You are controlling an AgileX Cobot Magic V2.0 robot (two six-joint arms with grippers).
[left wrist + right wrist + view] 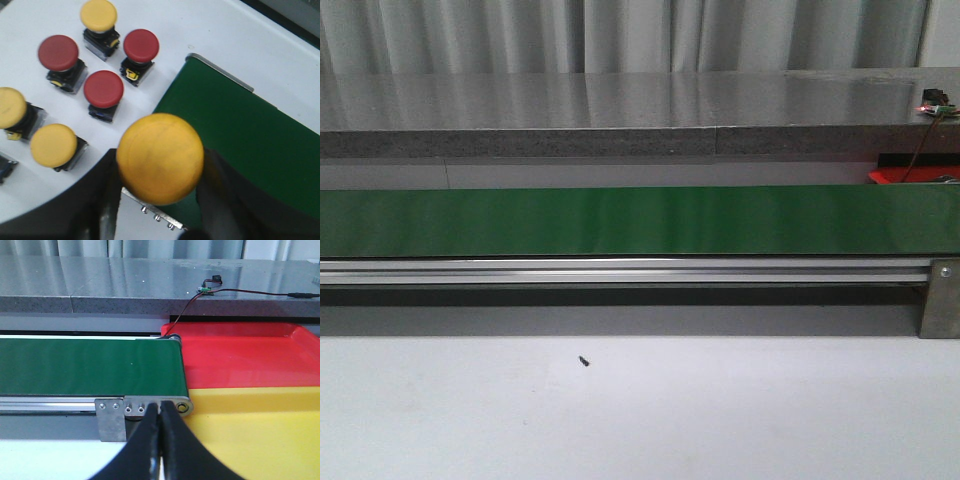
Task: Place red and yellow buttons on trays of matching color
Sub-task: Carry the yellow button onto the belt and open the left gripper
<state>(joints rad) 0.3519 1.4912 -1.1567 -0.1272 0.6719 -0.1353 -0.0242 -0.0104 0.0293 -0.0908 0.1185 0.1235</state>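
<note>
Buttons sit in a loose cluster on the white surface [225, 30] in the left wrist view: a yellow button at the near-left edge [10, 107], another yellow one [52, 145] just beside it, a red button [58, 52], a yellow button [98, 15], a red button in the middle [103, 89] and one more red button [141, 46]. All six stand upright on dark square bases, close together but apart from one another.

The left gripper [160, 200] has its dark fingers [220, 195] clamped on a seventh, held yellow button [160, 159], whose domed cap fills the space between them (the belt's metal frame with small screws shows under the cap). It hangs over the rounded end of the green belt [240, 135], partly above the white surface.

From the front, the green belt [640, 220] runs across the whole width on an aluminium rail [620, 270], with a grey stone ledge [620, 110] behind it and a sliver of the red tray [910, 172] at the far right.

The right gripper [160, 450] has its fingers [140, 445] pressed together, holding nothing, hovering near the belt's right end. Past that end lie the red tray [250, 355] and, touching it on the nearer side, the yellow tray [260, 430]; both hold no buttons.
</note>
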